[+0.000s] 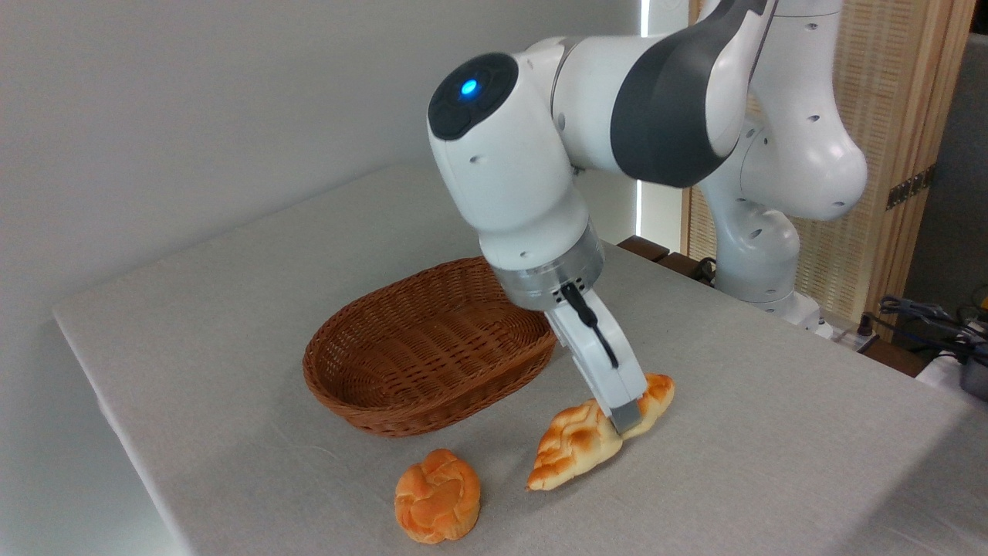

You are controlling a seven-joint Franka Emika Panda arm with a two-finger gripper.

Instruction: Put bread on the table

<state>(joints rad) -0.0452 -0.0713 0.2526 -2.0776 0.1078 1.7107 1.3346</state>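
The bread (pixel 575 444), a long braided loaf, pale with golden-brown patches, lies on the table (pixel 772 448) just right of the basket, its near tip pointing toward the front edge. My gripper (pixel 625 417) reaches down over the loaf's middle, tilted to the right. One finger (pixel 627 413) shows in front of the loaf, against its near side. The other finger is hidden behind the loaf. The loaf sits between the fingers, and I cannot see whether they press on it.
An empty brown wicker basket (pixel 428 351) stands at the table's middle. A small round orange knotted bun (pixel 438 496) lies near the front edge, left of the loaf. The arm's base (pixel 760 262) rises at the back right.
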